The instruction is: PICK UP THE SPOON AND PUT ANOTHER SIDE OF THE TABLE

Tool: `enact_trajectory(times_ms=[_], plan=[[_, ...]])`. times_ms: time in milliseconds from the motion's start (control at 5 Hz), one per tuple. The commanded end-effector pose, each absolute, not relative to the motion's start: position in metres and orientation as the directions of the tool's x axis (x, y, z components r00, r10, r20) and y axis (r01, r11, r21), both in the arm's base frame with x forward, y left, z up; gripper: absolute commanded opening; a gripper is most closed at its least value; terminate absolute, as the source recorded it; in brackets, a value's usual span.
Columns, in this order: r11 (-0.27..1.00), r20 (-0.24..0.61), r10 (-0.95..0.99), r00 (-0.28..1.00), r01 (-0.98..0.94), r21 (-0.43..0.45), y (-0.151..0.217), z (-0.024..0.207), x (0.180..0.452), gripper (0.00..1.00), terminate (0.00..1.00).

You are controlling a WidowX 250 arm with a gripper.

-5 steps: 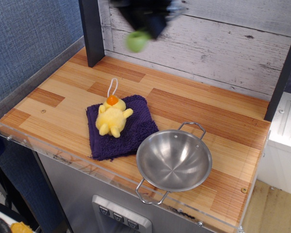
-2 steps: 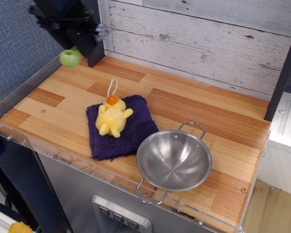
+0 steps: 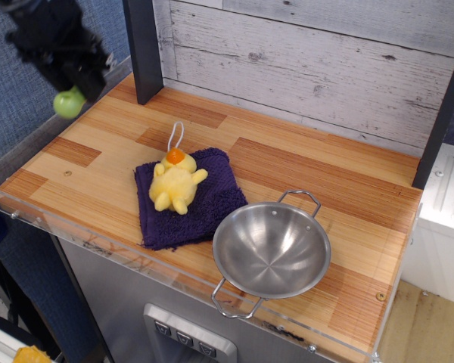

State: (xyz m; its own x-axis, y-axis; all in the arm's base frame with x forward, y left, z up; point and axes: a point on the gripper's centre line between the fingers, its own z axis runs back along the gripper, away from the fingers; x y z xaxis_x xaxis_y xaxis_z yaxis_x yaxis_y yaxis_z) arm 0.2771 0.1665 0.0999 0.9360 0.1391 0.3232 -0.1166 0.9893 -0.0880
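Note:
My gripper (image 3: pixel 74 85) is a dark shape at the upper left, above the table's far left edge. It is shut on the spoon (image 3: pixel 68 103), of which only the round light-green handle end shows below the fingers. The grey metal head is hidden inside the gripper. The spoon hangs in the air, clear of the wooden table (image 3: pixel 310 174).
A yellow plush duck (image 3: pixel 175 181) lies on a purple cloth (image 3: pixel 204 208) at mid-table. A steel two-handled bowl (image 3: pixel 272 249) stands at the front right. A dark post (image 3: pixel 142 45) rises at the back left. A white plank wall (image 3: pixel 325 60) backs the table.
The gripper has carried the spoon from the top centre leftward and down, to above the table's left edge. Nothing on the table moved.

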Motion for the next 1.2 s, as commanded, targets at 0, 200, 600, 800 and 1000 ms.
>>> enact_trajectory(times_ms=[0,200,600,800,1000], plan=[[0.999,0.288,0.03,0.957,-0.041,0.03,0.179,0.084,0.268,0.0,0.0],[0.999,0.282,0.014,0.959,-0.026,0.038,0.177,0.063,0.272,0.0,0.0],[1.0,0.278,-0.009,0.96,0.005,0.015,0.166,0.03,0.28,0.0,0.0],[1.0,0.271,-0.014,0.963,0.008,0.021,0.165,0.024,0.282,0.0,0.0],[0.998,0.256,0.04,0.966,-0.051,0.037,0.167,0.027,0.281,1.0,0.0]])
